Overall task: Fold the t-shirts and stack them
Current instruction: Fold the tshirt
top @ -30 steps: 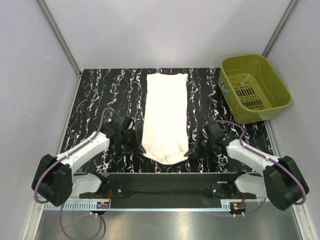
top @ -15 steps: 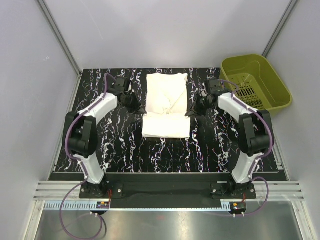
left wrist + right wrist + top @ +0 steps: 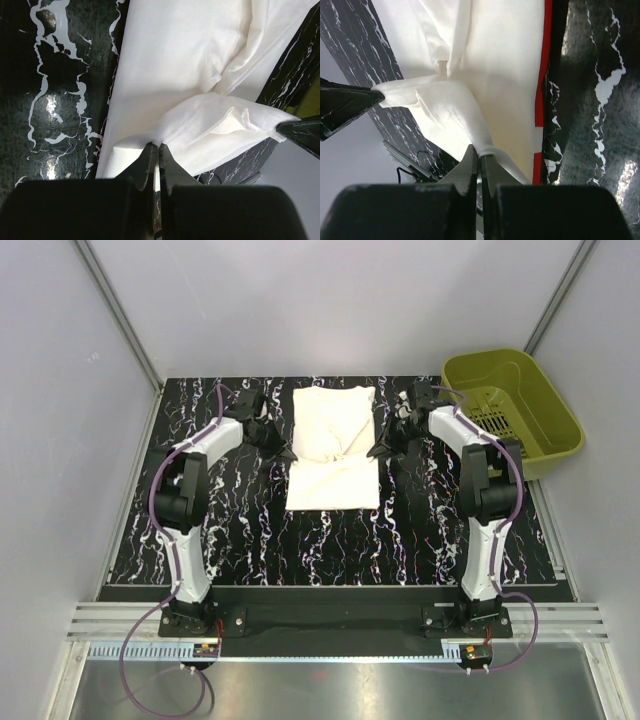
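On the black marbled counter (image 3: 200,530), the white t-shirt (image 3: 333,465) lies centre-back, half folded. The left gripper (image 3: 156,150) and right gripper (image 3: 480,152) clamp their jaws on its side edges. The cloth looks light and limp, best held at corners.

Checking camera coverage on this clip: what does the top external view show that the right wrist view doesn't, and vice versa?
Top view only: the green basket at the far right and the whole outline of the t-shirt. Right wrist only: the right gripper shut on a cloth fold, and a red strip beside the shirt. Both: the white t-shirt on the black marbled table.
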Action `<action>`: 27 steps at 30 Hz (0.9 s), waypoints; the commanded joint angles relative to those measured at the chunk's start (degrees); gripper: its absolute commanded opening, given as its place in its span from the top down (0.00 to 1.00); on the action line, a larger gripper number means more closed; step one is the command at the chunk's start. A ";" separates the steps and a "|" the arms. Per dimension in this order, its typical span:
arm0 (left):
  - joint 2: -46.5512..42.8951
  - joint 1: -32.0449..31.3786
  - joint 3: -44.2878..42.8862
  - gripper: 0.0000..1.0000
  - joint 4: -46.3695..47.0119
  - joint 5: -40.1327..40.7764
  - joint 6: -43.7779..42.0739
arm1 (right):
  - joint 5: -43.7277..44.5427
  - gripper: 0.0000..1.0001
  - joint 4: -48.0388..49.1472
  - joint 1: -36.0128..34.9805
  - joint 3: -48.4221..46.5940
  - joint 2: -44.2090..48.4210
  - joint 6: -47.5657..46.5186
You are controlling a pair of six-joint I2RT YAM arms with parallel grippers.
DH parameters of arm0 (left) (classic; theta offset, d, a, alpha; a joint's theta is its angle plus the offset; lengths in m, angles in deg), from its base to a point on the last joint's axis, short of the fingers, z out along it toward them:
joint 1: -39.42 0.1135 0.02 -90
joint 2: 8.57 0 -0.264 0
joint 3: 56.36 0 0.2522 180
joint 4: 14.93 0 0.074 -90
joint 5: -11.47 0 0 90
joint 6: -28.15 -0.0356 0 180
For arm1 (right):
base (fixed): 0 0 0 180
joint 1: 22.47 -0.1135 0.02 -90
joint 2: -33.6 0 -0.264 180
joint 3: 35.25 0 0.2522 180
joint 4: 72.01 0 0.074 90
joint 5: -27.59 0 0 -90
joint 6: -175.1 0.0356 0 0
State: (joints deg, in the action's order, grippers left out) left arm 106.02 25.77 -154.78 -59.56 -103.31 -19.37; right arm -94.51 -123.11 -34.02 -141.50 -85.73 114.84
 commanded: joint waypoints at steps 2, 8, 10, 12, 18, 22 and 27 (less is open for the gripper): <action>1.60 0.55 -4.45 1.00 2.49 -1.94 1.29 | -2.97 1.00 -0.36 0.39 -4.80 -2.66 -1.61; 4.94 1.17 -7.79 1.00 1.61 -2.47 1.73 | -3.06 1.00 -2.21 1.00 -8.31 -5.56 -2.23; 5.56 1.34 -8.93 1.00 1.17 -2.56 1.82 | -3.15 1.00 -2.65 1.18 -8.94 -6.00 -2.40; 6.44 1.61 -9.47 1.00 1.25 -2.82 2.34 | -3.15 1.00 -3.17 1.44 -9.46 -6.53 -2.49; 9.77 1.78 -14.02 0.85 -0.23 -3.44 2.17 | -2.53 0.92 -3.97 2.58 -11.13 -7.67 -3.72; 11.44 1.87 -19.90 0.69 -4.09 -0.90 -1.16 | -1.48 0.75 -5.88 3.90 -16.13 -10.92 -6.17; 10.40 2.05 -31.16 0.55 -14.46 7.44 -10.74 | 1.94 0.54 -15.89 4.70 -29.31 -14.62 -12.40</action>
State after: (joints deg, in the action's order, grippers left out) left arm 119.13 27.19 -178.87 -68.24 -101.51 -23.35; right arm -94.91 -132.03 -29.87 -164.38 -100.35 107.97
